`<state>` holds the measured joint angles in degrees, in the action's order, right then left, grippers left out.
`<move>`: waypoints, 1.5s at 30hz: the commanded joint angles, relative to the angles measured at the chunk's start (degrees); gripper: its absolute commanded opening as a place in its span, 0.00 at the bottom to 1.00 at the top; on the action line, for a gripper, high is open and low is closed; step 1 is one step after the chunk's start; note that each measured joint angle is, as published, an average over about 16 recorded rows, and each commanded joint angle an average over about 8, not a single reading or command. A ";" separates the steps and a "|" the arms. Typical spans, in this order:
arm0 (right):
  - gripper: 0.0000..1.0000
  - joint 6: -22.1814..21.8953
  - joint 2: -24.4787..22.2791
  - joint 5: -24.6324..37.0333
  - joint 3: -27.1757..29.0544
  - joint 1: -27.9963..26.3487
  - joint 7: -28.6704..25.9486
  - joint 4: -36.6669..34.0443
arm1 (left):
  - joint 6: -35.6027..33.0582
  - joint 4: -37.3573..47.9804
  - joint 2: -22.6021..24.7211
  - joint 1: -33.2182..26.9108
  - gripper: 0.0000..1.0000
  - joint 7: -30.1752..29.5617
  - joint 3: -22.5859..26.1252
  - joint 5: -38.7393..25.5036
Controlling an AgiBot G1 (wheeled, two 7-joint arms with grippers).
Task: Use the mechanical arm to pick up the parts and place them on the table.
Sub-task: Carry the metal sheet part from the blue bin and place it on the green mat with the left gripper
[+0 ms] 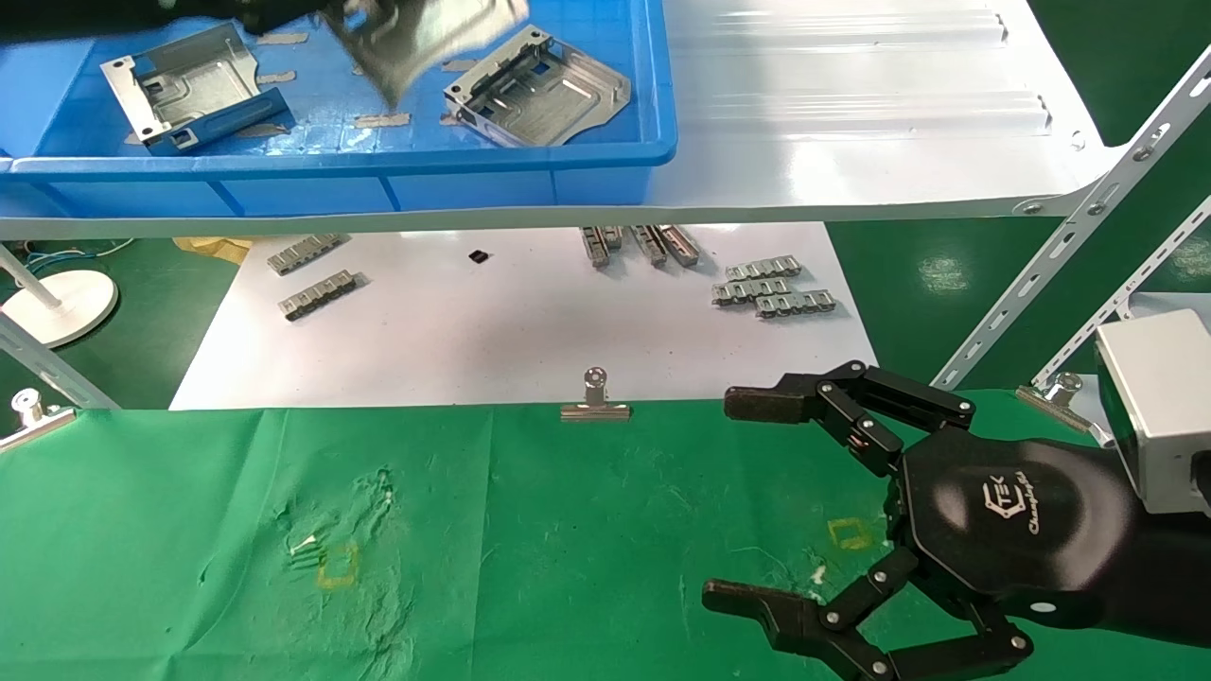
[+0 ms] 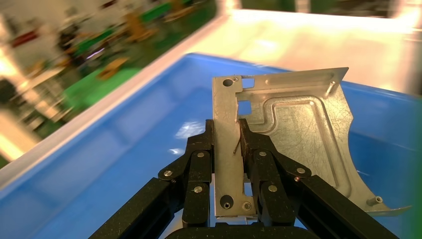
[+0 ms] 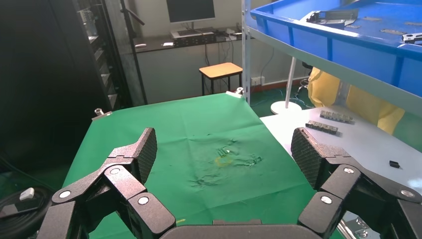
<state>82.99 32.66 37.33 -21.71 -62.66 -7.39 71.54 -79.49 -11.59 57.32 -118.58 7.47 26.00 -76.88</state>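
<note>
My left gripper [image 2: 228, 144] is shut on the folded edge of a shiny silver part [image 2: 298, 129] and holds it upright above the blue tray [image 2: 114, 134]. In the head view this part [image 1: 416, 38] is blurred at the top edge, above the tray [image 1: 473, 156]; the left arm is mostly out of frame there. Two more parts lie in the tray, one on the left [image 1: 180, 90] and one on the right [image 1: 535, 90]. My right gripper [image 1: 738, 501] is open and empty, high over the green cloth table [image 1: 568, 549]. It also shows open in the right wrist view [image 3: 224, 154].
The tray stands on a glossy white shelf [image 1: 851, 113] with slanted metal struts [image 1: 1069, 227] at the right. Below it, grey link strips [image 1: 771, 288] lie on a white board [image 1: 492, 331]. Binder clips [image 1: 594, 402] hold the cloth's far edge. A white round base [image 1: 57, 303] stands at the left.
</note>
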 commanded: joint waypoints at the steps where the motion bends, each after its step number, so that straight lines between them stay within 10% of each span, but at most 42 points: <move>1: 1.00 0.00 0.00 0.00 0.00 0.00 0.00 0.00 | -5.77 -0.96 -1.66 0.82 0.00 3.66 -0.90 1.40; 14: 1.00 0.00 0.00 0.00 0.00 0.00 0.00 0.00 | -12.02 -17.91 -11.67 15.87 0.00 18.62 9.11 7.96; 26: 1.00 0.00 0.00 0.00 -0.01 0.00 0.00 0.00 | -10.32 -8.08 -11.01 22.66 0.00 33.89 16.68 5.13; 35: 1.00 0.00 0.00 0.00 -0.01 0.00 0.00 0.00 | -9.18 0.02 -9.63 22.30 1.00 40.15 18.43 2.88; 45: 1.00 0.00 0.00 -0.01 -0.01 0.00 0.00 0.00 | -10.87 4.82 -9.46 21.64 1.00 42.72 17.50 4.84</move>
<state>82.98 32.65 37.32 -21.72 -62.66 -7.39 71.54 -90.17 -7.11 47.70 -96.88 48.58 43.28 -71.44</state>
